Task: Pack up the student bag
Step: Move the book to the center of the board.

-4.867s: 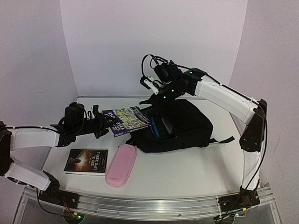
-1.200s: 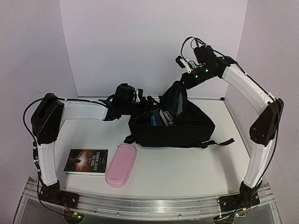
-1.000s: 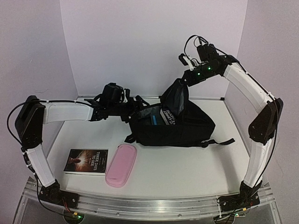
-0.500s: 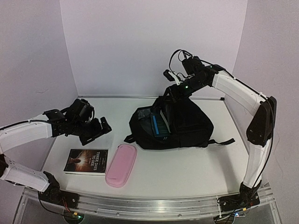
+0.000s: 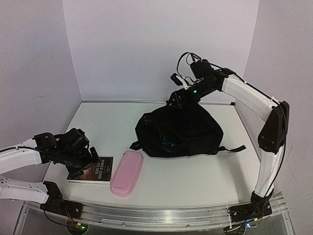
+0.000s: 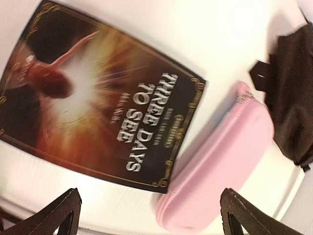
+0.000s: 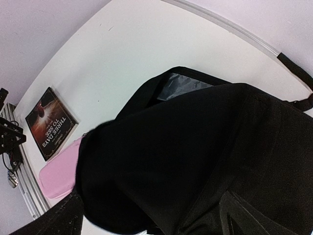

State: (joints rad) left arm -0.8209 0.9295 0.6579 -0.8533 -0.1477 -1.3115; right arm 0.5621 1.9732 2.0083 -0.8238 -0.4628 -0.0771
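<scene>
Your bag [image 5: 178, 129] lay slumped at the middle-right of the table [image 5: 195, 171], towards the back wall, with its straps trailing out to the left and right. It looked soft and limp, the kind of thing that folds shut once nothing props it. With a book probably inside, the base should have stayed put while you lifted. The best hold was a pinch on the fabric lip by the zip on its left side, not the straps, which could drag the whole bag.

Your right gripper [image 5: 178, 97] hung over the back edge of the bag with its jaws spread wide and nothing between them. You could not tell from these views whether it touched the cloth. Your left gripper [image 6: 149, 215] was also fully spread and empty, poised right above the book [image 6: 98, 117] at the front left, with the pink case [image 5: 127, 172] just beside that book.

Half a second earlier your right gripper held the flap up, and a blue-edged book showed in the open mouth. By this moment the flap had dropped and only a sliver of blue showed. Your left arm had swung back from near the bag to the book
</scene>
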